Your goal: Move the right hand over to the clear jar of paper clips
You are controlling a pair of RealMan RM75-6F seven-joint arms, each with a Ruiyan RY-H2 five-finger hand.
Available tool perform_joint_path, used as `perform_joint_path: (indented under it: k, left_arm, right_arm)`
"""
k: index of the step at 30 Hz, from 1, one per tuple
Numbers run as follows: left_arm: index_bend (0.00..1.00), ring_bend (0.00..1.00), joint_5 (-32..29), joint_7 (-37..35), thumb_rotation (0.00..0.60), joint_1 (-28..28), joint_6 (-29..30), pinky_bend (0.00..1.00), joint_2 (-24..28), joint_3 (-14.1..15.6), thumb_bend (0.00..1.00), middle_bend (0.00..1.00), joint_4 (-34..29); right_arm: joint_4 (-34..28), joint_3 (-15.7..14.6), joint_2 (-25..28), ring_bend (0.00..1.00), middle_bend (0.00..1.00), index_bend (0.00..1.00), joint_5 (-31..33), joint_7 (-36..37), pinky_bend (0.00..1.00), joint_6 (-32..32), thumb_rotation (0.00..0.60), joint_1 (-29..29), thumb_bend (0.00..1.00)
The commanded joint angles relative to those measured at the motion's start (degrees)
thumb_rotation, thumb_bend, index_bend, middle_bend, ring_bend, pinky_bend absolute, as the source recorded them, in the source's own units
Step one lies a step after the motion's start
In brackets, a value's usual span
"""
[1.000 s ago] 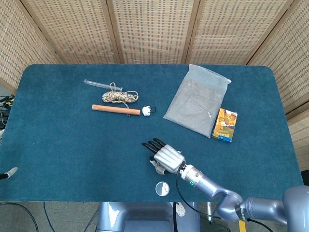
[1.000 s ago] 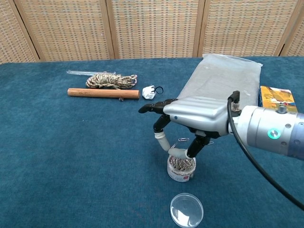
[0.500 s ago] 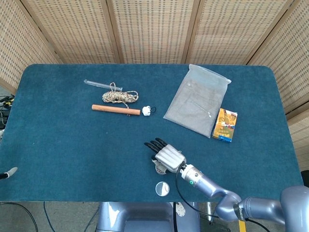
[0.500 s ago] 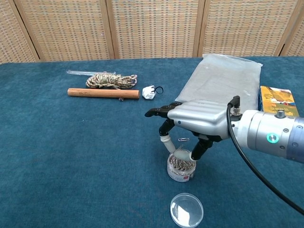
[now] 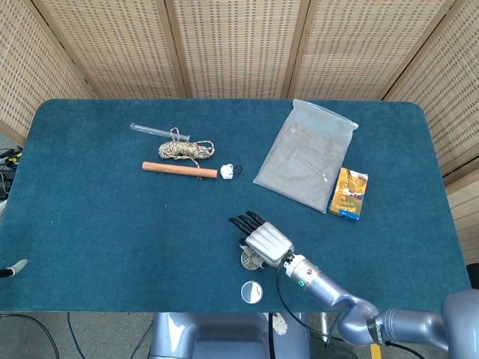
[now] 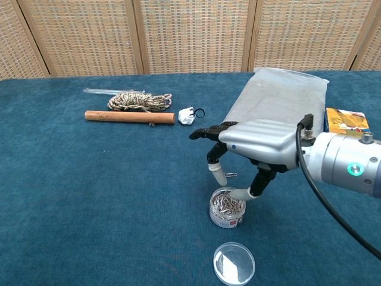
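The clear jar of paper clips stands open on the blue table, near the front edge; in the head view the jar peeks out from under my right hand. In the chest view the right hand hovers palm down just above and behind the jar, fingers spread and holding nothing. Its thumb tip hangs by the jar's right rim, and one finger points down past the jar's far left. The jar's clear lid lies in front of it. Of the left hand, only a grey tip shows at the left edge.
A loose paper clip lies behind the jar. Further back are a rope coil, a wooden stick, a clear tube and a small white piece. A grey plastic bag and an orange box lie at the right.
The right hand has shifted to the right and lifted a little; its fingertips, earlier down at the jar's mouth, now hang beside and above it. The jar has not moved.
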Motion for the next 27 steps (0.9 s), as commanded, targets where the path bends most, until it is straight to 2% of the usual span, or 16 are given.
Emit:
perform_joint_path:
  k: [1,4,6,9,11,14,18,27]
  left_arm:
    - [0.00,0.00,0.04,-0.21,0.600,0.01,0.02,0.00,0.04,-0.02,0.09,0.00,0.04]
    - [0.00,0.00,0.21,-0.71,0.600,0.11,0.22,0.00,0.13,-0.04,0.09,0.00,0.11]
    - [0.00,0.00,0.39,-1.10,0.600,0.20,0.37,0.00,0.24,-0.01,0.09,0.00,0.12]
    - [0.00,0.00,0.87,-1.68,0.600,0.33,0.59,0.00,0.38,0.12,0.08,0.00,0.16]
    - [0.00,0.00,1.37,-2.06,0.600,0.47,0.89,0.00,0.54,0.25,0.08,0.00,0.06]
    - [0.00,0.00,2.22,-2.40,0.600,0.81,1.68,0.00,0.65,0.45,0.07,0.00,-0.04]
    - [0.00,0.00,2.47,-3.03,0.600,0.79,1.64,0.00,0.23,0.50,0.07,0.00,0.62]
    - [0.00,0.00,4.31,-3.83,0.600,1.43,2.92,0.00,0.36,1.12,0.06,0.00,0.71]
  right_arm:
    - [-1.82,-0.17,2.06,0.00,0.00,0.55,-0.95,0.28,0.00,1.67,0.600,-0.82,0.27]
    - [-4.48,-1.04,6.13,0.00,0.00,0.54,-2.85,1.24,0.00,5.30,0.600,-2.98,0.27]
    - [-5.35,-1.96,8.75,0.00,0.00,0.51,-4.40,2.18,0.00,8.28,0.600,-4.85,0.27]
    - [-4.64,-3.70,12.50,0.00,0.00,0.33,-7.08,4.02,0.00,14.32,0.600,-8.66,0.15]
    - [-2.90,-4.77,14.55,0.00,0.00,0.18,-7.97,5.42,0.00,19.24,0.600,-12.08,0.03]
    - [0.02,-6.11,17.03,0.00,0.00,0.05,-7.25,7.53,0.00,25.47,0.600,-17.50,0.00]
    - [3.74,-7.28,18.75,0.00,0.00,0.00,-3.55,10.15,0.00,32.44,0.600,-25.45,0.00]
    - [6.30,-5.80,17.75,0.00,0.00,0.00,-3.71,10.14,0.00,36.53,0.600,-29.56,0.00]
